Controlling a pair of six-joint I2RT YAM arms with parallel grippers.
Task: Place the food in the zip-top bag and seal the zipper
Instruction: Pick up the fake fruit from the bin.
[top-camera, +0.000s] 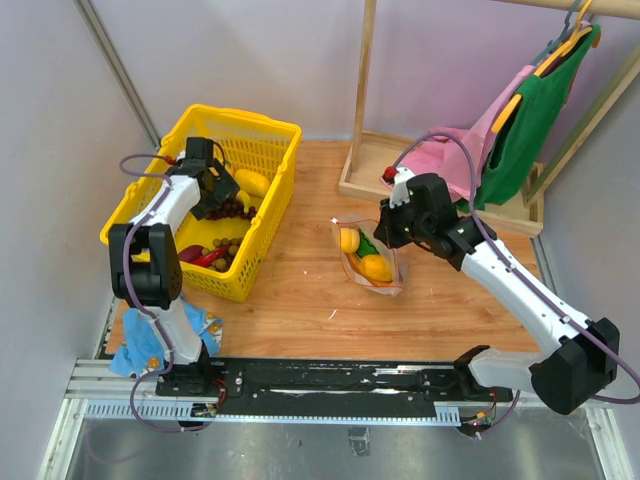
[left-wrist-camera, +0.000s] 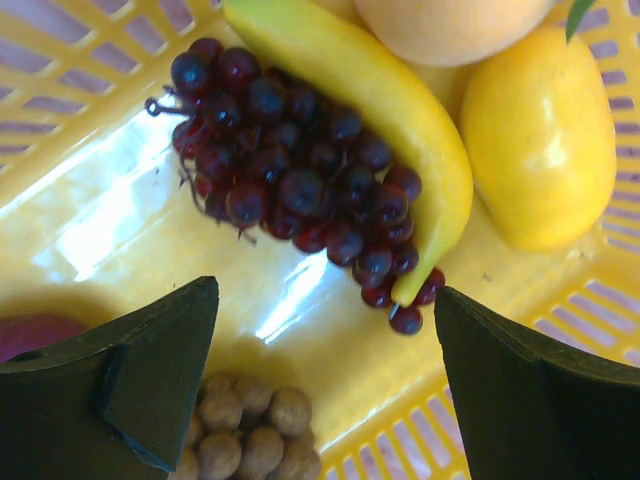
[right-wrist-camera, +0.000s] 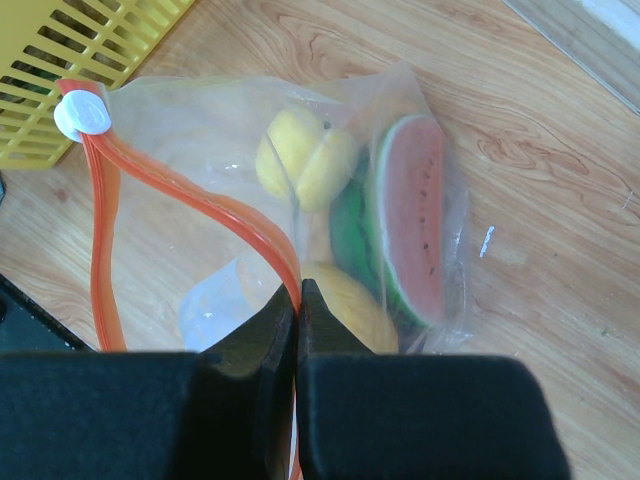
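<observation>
With the right claw (right-wrist-camera: 298, 300) pinching the zipper (right-wrist-camera: 190, 200), the spread left claw (left-wrist-camera: 327, 300) over the grapes (left-wrist-camera: 300, 190) might also catch the touching banana (left-wrist-camera: 370, 110).

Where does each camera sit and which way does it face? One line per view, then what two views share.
Top external: above and behind the arms, looking down on table, yellow basket and zip-top bag; both arms show.
Left wrist: on the left arm, facing down into the basket at grapes and banana; open left gripper shows.
Right wrist: on the right arm, facing down at the bag; right gripper, shut on the zipper, shows.
Shared: top external and right wrist both show the bag.
</observation>
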